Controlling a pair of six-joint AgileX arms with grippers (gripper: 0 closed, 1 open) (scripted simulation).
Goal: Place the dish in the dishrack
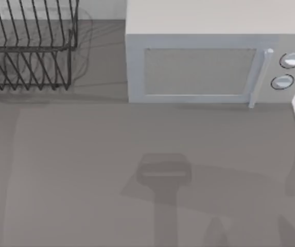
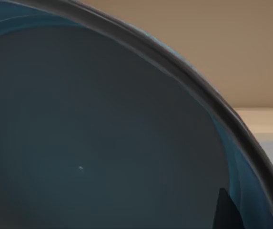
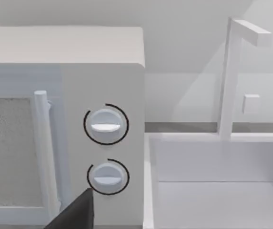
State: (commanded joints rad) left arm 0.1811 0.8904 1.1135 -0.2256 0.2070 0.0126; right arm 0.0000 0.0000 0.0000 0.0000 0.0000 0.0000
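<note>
Pressed close to my left wrist camera, the dish must travel to the dishrack at the top view's upper left; whether either gripper is clamped, I cannot tell.

I find no readable text, label, brand, number or sign in any view. The microwave at the counter's back edge carries two round knobs beside its door, with a dark, nearly closed ring line marked around each knob, and I see no printed scale or marking on the door panel. The dish surface close to my left wrist camera is likewise plain, and the dishrack wires at the counter's back left corner bear no tag.
</note>
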